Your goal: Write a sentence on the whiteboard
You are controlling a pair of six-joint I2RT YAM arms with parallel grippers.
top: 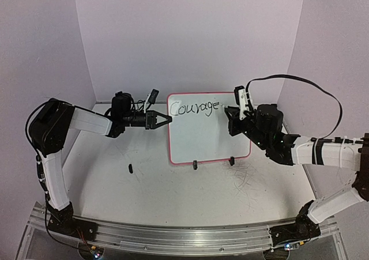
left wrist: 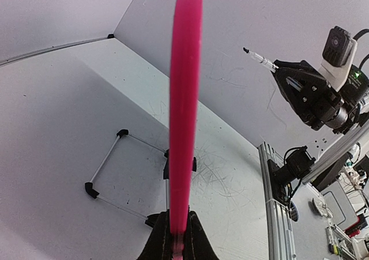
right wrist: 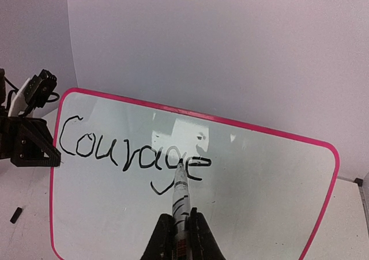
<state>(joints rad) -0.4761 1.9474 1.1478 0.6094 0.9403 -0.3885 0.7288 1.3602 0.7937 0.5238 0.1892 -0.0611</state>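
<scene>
Left gripper (top: 165, 120) clamped on board (top: 207, 139) left edge, board upright; right gripper (right wrist: 180, 221) closed on marker (right wrist: 180, 191), tip at end of "Courage"

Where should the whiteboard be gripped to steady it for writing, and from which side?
Pinch the whiteboard by its thin pink frame high on its left edge, coming from the left, jaws across the thickness. The board stands upright on clip feet, and the marker in the right tool needs the face clear. The left tool grips there.
</scene>
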